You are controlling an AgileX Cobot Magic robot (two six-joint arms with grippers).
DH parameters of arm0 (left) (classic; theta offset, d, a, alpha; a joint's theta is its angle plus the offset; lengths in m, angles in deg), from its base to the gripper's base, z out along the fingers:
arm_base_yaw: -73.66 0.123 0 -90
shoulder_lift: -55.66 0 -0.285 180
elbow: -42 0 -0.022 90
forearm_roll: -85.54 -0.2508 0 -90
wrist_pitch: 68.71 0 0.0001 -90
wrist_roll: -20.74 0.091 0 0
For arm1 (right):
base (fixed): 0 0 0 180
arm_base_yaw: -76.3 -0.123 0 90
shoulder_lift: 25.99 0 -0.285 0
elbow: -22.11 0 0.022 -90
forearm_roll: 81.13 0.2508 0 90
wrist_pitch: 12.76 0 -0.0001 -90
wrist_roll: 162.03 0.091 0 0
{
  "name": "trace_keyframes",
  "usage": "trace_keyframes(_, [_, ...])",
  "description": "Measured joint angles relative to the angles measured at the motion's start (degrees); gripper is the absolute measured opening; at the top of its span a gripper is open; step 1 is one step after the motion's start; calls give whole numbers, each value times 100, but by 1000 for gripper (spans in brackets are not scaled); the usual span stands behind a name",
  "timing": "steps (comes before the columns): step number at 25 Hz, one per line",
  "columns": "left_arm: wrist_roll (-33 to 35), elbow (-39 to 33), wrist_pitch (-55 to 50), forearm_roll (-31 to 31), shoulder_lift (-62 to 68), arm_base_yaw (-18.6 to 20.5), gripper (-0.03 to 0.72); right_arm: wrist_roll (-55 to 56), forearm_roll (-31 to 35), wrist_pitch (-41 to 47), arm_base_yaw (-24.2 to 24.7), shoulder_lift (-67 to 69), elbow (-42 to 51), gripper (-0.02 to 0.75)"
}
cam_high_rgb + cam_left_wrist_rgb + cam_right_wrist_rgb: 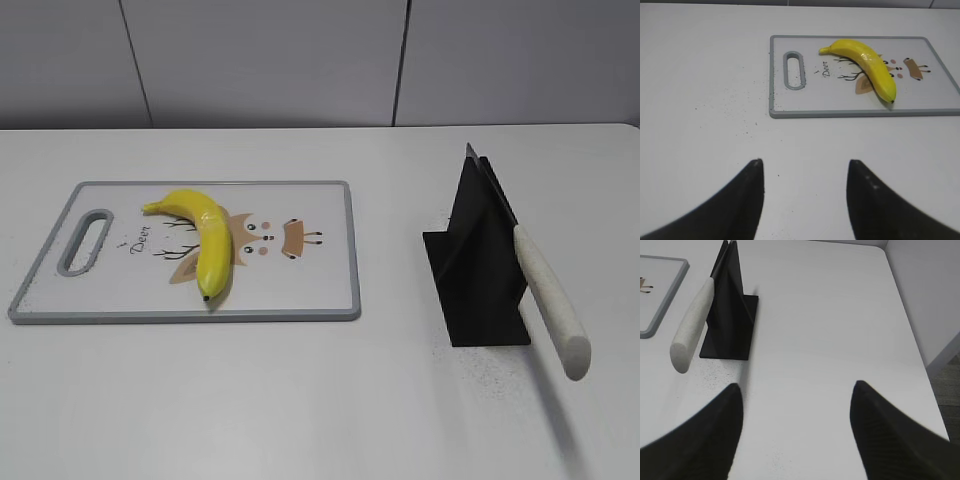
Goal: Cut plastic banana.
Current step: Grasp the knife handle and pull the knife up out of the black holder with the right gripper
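Plastic banana lies on cutting board; knife in black stand.

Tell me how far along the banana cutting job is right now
Nothing is done yet. The plastic banana lies whole on the cutting board. The knife sits in its black stand, ungrasped. The left pincer and right pincer are both open and empty above the table. Still left: take the knife, bring it over and cut the banana.

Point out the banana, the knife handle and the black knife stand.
plastic banana (207, 238): exterior view, middle of its yellow body.
knife handle (548, 298): exterior view, midway along the white grip.
knife stand (726, 302): right wrist view, the upright black panel.
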Motion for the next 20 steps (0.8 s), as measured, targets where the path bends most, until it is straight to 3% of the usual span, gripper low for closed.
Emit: trace_keyframes(20, [0,0,0,0,0,0,562,0,0,4,0,0,0,511])
